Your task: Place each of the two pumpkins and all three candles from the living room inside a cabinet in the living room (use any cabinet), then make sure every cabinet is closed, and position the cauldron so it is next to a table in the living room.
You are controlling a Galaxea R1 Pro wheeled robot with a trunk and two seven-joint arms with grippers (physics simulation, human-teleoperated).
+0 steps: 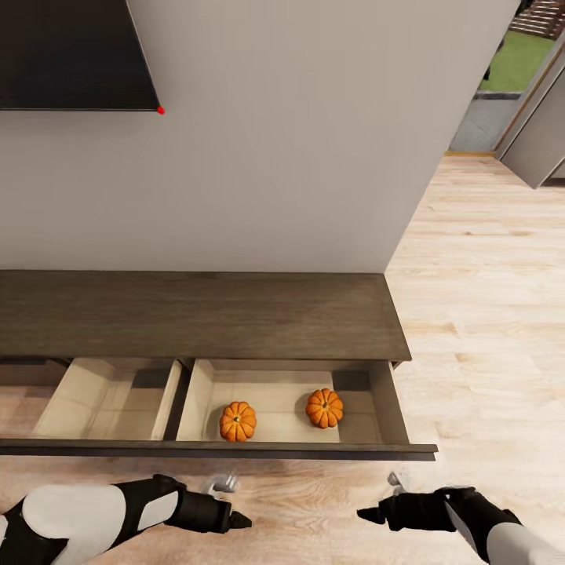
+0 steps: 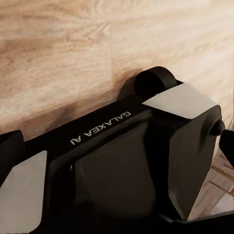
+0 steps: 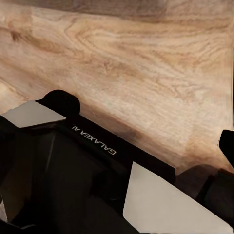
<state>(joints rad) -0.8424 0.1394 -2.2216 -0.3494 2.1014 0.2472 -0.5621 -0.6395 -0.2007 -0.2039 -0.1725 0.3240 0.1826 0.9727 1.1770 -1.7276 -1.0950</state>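
Two small bright-orange ribbed pumpkins (image 1: 238, 421) (image 1: 324, 408) lie apart in the right compartment of the open drawer of the long low dark-brown wood cabinet (image 1: 196, 314). Its left end is cut off. The black left gripper (image 1: 235, 519) and right gripper (image 1: 367, 515) hover over the pale wood floor (image 1: 486, 314); I cannot tell their finger opening.

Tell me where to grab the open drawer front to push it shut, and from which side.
Judgement: no handle shows, so don't pinch. Press flat on the drawer front, the long dark panel facing the robot, coming straight from the robot's side toward the wall. Push near its middle, or with both grippers spread, so the wide drawer doesn't skew. Both pumpkins sit inside, clear of the front.
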